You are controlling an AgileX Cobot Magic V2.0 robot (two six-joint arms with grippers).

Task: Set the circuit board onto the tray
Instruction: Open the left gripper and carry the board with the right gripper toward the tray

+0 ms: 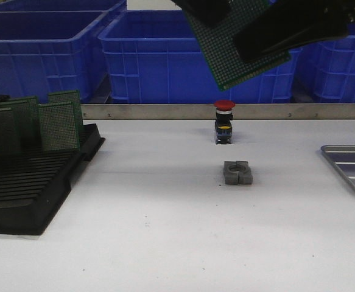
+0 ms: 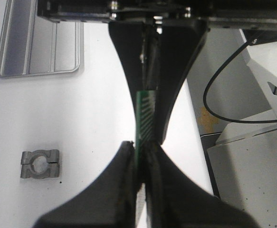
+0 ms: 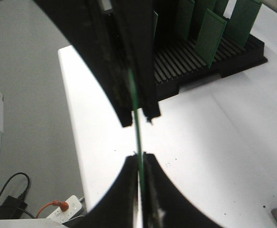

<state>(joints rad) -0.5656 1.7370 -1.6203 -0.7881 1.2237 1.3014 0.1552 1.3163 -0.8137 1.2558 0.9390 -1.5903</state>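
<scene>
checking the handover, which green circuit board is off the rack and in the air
The tilted circuit board held high between both pincers, left pincer and right pincer; the others stand upright in the black rack.

Electronics workshop — blue crates [image 1: 159, 58], board rack [image 1: 37, 188]

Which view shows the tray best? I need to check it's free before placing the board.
The left wrist view: it shows the tray with two rounded corners, rim and ribbed floor, nothing on the visible part. The front view catches only a corner at the table's right edge. The right wrist view misses it.
</scene>
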